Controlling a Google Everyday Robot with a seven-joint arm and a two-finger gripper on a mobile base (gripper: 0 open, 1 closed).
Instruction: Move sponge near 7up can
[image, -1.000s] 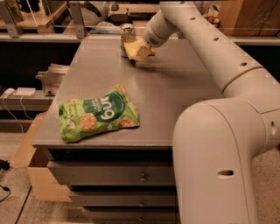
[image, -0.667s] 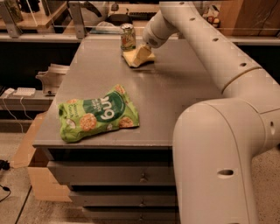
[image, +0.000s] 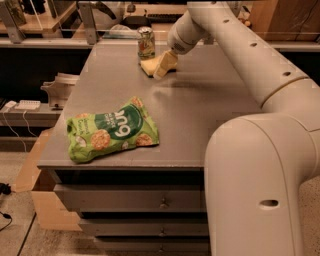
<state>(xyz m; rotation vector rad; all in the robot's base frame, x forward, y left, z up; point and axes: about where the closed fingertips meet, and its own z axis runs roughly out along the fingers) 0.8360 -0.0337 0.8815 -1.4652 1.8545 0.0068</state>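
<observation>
The 7up can (image: 146, 42) stands upright at the far side of the grey table (image: 200, 115), silver top, greenish-white body with a red mark. The pale yellow sponge (image: 148, 66) is just in front of the can and slightly to its right, down at the tabletop and close to the can's base. My gripper (image: 161, 69) reaches in from the right on the long white arm and is open above the sponge's right part. The sponge's left end sticks out from under the gripper.
A green snack bag (image: 112, 131) lies at the table's front left. The robot's white arm and body (image: 260, 170) fill the right side. Shelves with cables stand at the left, and a cardboard box (image: 30, 175) sits on the floor.
The sponge has come down, from beside the can's middle to the tabletop just in front of the can. The can and the bag have not moved.
</observation>
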